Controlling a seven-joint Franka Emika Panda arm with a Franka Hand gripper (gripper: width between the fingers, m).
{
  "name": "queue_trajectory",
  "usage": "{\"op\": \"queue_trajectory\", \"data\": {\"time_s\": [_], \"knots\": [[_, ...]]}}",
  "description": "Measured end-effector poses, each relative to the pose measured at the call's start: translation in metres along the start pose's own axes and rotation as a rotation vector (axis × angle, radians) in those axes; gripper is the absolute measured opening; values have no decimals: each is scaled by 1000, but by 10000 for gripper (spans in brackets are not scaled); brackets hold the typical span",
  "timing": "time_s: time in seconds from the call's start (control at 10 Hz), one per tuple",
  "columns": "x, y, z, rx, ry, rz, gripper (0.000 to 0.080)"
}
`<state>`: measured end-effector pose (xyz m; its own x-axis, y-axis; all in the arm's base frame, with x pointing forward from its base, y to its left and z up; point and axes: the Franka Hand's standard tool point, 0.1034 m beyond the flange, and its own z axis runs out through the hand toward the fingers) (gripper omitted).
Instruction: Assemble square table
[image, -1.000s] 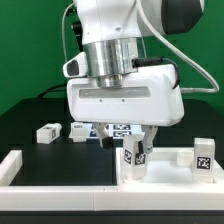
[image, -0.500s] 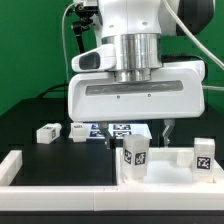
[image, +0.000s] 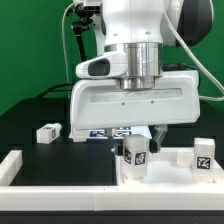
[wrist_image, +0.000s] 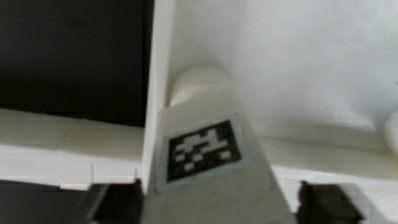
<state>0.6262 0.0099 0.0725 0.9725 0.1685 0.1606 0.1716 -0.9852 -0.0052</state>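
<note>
The white square tabletop (image: 178, 160) lies at the exterior view's right, inside the fence. A white tagged leg (image: 135, 155) stands upright in its near corner. My gripper (image: 140, 146) is straight above, with its fingers (image: 155, 138) on both sides of this leg and closing on it. In the wrist view the leg (wrist_image: 205, 150) fills the space between the two dark fingers (wrist_image: 111, 202). Another tagged leg (image: 204, 158) stands at the tabletop's right. Two loose legs (image: 47, 132) (image: 78, 130) lie on the black table.
The marker board (image: 112, 131) lies behind the gripper. The low white fence bars (image: 60, 176) run along the front, with an end piece (image: 12, 165) at the exterior view's left.
Half a second ago the fingers stood wide apart on either side of the leg. Now they are closing in on it and the hand has turned.
</note>
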Motion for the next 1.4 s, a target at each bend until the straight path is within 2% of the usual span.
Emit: {"op": "queue_trajectory", "data": {"time_s": [0.1, 0.2, 0.5, 0.6, 0.8, 0.9, 1.1, 1.3, 1.4], "knots": [[0, 0, 0, 1, 1, 25, 398], [0, 1, 0, 1, 2, 156, 288], [1, 4, 0, 0, -9, 442, 288], [1, 6, 1, 1, -24, 627, 288], [1, 6, 1, -17, -109, 1041, 288], [2, 8, 1, -7, -147, 1222, 290], [0, 7, 3, -10, -156, 1398, 290], [0, 9, 3, 7, -162, 1515, 290], [-1, 8, 4, 6, -162, 1511, 365]]}}
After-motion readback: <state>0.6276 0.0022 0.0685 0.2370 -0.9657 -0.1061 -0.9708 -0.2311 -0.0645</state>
